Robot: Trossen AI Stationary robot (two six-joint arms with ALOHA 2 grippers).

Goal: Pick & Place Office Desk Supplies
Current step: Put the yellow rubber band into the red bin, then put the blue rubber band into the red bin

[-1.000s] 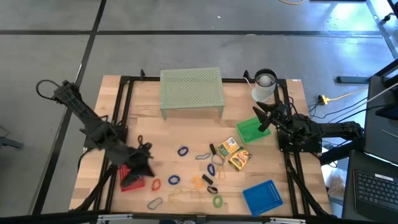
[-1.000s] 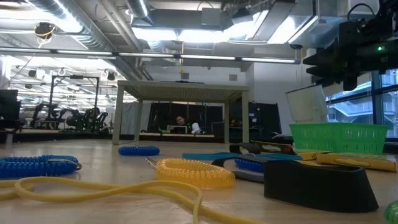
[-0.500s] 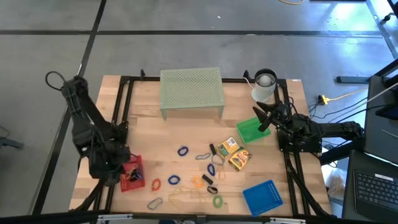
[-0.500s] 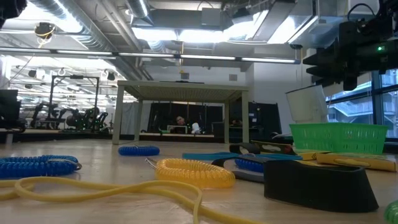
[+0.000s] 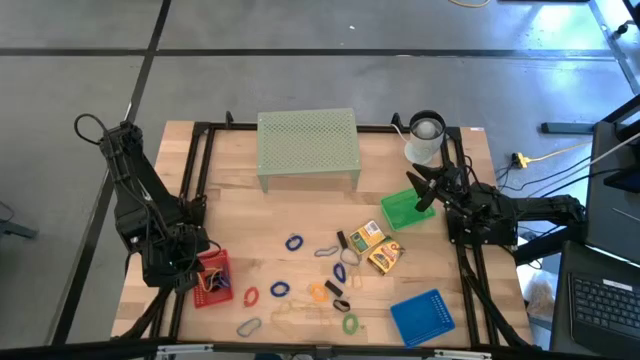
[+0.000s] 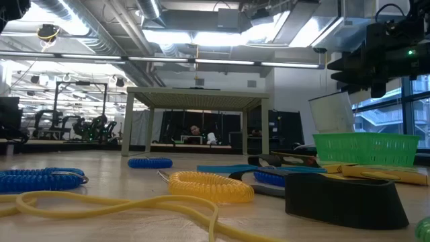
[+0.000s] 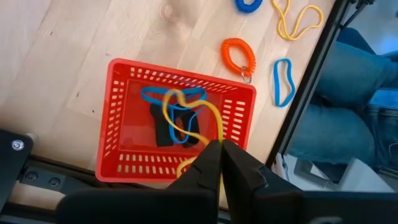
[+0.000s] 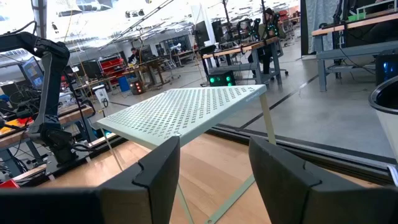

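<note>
Loose supplies lie on the table's near middle: blue rings (image 5: 293, 242), an orange-red ring (image 5: 250, 296), a green ring (image 5: 350, 323), two yellow boxes (image 5: 375, 247), black clips and silvery clips. The red tray (image 5: 212, 280) near the left edge holds a blue band and black clips (image 7: 163, 127). My left gripper (image 5: 190, 268) (image 7: 219, 146) hangs shut above the tray's left side, and a yellow band hangs from its fingers. My right gripper (image 5: 422, 190) (image 8: 214, 168) is open above the green tray (image 5: 405, 210).
A pale green mesh riser (image 5: 307, 145) stands at the far middle, with a white cup (image 5: 425, 138) at the far right. A blue tray (image 5: 421, 317) lies at the near right. A long yellow band (image 5: 285, 315) lies near the front edge. A person's legs (image 7: 348, 106) show beyond the table.
My left arm has drawn back toward the table's left edge and folded upright. Its gripper has moved from over the red tray's middle down and to the tray's left side. The right arm has kept still.
</note>
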